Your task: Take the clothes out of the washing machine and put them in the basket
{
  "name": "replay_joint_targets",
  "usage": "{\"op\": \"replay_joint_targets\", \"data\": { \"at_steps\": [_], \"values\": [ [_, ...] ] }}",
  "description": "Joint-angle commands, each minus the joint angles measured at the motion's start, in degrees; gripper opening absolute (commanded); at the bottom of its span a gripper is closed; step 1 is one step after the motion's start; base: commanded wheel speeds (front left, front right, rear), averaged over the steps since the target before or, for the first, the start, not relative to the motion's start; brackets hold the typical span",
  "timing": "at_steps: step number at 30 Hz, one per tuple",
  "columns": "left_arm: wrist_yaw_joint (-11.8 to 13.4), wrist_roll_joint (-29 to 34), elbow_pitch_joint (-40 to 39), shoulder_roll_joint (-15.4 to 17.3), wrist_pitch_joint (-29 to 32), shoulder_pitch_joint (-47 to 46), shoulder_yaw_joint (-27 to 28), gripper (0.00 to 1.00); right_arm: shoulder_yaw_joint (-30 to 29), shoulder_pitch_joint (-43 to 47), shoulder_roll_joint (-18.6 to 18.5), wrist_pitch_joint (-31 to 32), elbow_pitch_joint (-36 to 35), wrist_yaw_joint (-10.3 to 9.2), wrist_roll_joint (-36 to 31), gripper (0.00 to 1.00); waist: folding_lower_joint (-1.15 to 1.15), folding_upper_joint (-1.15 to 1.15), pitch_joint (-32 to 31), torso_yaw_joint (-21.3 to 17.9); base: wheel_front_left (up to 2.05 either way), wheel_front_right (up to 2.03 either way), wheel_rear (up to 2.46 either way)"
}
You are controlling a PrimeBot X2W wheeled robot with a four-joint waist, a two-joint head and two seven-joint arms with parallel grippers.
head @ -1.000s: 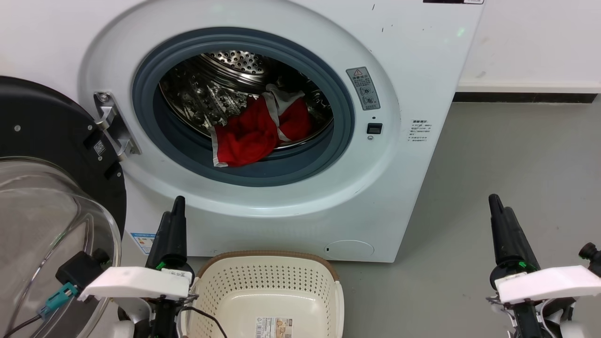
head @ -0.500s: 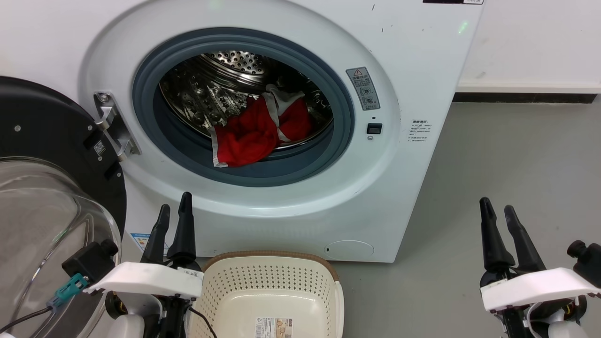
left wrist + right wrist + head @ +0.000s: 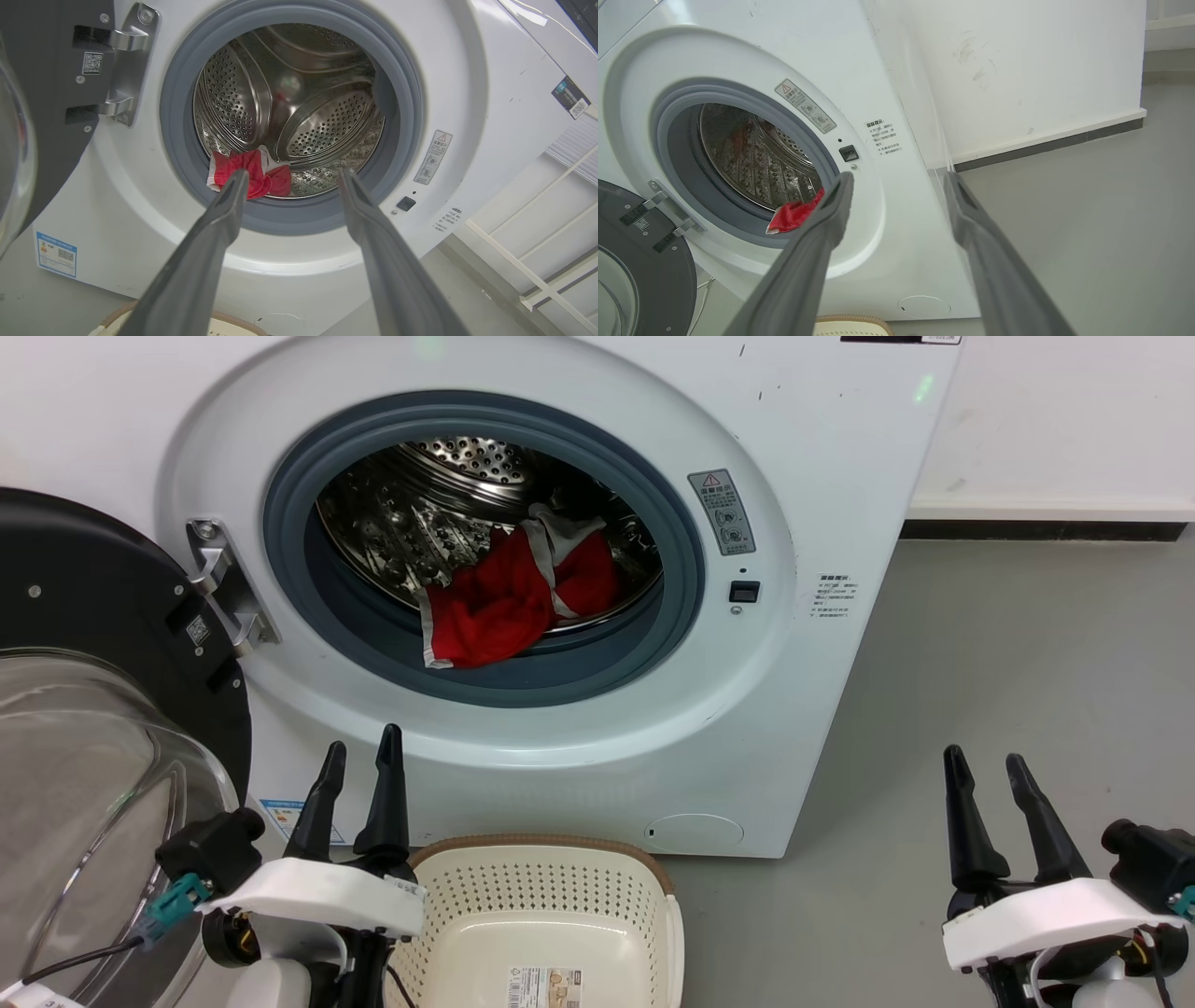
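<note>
Grey floor (image 3: 980, 644) and a white wall (image 3: 1055, 420) frame the washing machine (image 3: 822, 448), whose door (image 3: 84, 616) stands wide open on my left. Both arms sit low in front of it, well short of the porthole: the left pincer (image 3: 363, 739) just beside the basket (image 3: 541, 843), the right pincer (image 3: 982, 756) over bare floor, each with fingers parted and holding nothing. My worry is the reach in. A finger could catch the rubber ring (image 3: 560, 677) or scrape the steel drum (image 3: 420, 513), and a shallow pinch on loose cloth may bring out only part of the heap (the rest could slide back, or drop short of the basket). The open door also crowds my left arm. The clothes (image 3: 504, 602) lie crumpled at the drum's front lip, bright red with pale trim bands, one edge draped onto the ring; they look soft and limp.
</note>
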Motion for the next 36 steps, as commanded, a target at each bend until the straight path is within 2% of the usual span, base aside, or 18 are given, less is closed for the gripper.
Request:
{"op": "replay_joint_targets", "data": {
  "at_steps": [1, 36],
  "values": [
    [0.0, 1.6, -0.4, 0.1, -0.6, -1.4, -0.2, 1.00, -0.1, -0.4, 0.0, -0.5, -0.4, 0.01, -1.9, 1.00, 0.00, 0.00, 0.0, 0.0, 0.00, 0.00, 0.00],
    [0.4, 22.5, 4.2, 0.1, -5.2, -2.5, -0.7, 1.00, 0.0, 0.3, 0.1, -0.3, 1.2, 0.00, -22.4, 1.00, 0.00, 0.00, 0.4, 0.2, 0.00, 0.00, 0.00]
  ]
}}
